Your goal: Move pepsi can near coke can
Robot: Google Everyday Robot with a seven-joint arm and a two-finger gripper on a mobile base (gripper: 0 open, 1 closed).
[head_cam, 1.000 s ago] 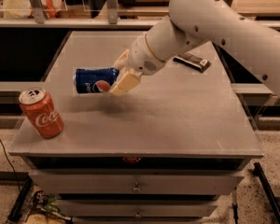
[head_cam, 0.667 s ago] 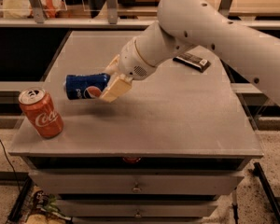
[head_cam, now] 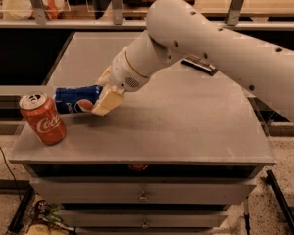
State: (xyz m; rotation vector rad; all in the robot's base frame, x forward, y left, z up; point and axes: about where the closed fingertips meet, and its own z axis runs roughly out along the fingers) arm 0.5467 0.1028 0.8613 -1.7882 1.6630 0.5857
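The blue pepsi can (head_cam: 77, 100) lies on its side, held in my gripper (head_cam: 106, 93), low over the left part of the grey table (head_cam: 152, 131). The gripper's cream-coloured fingers (head_cam: 108, 102) are shut around the can's right end. The red coke can (head_cam: 42, 119) stands slightly tilted at the table's front left corner. The pepsi can's left end is just behind and to the right of the coke can's top, very close to it. My white arm reaches in from the upper right.
A flat dark object (head_cam: 201, 65) lies at the back right of the table, partly behind my arm. Drawers (head_cam: 143, 196) sit below the tabletop. A shelf with railings and bags (head_cam: 34, 4) stands behind the table.
My gripper has carried the pepsi can to the left and downward, from the table's middle toward the coke can. The coke can has not moved.
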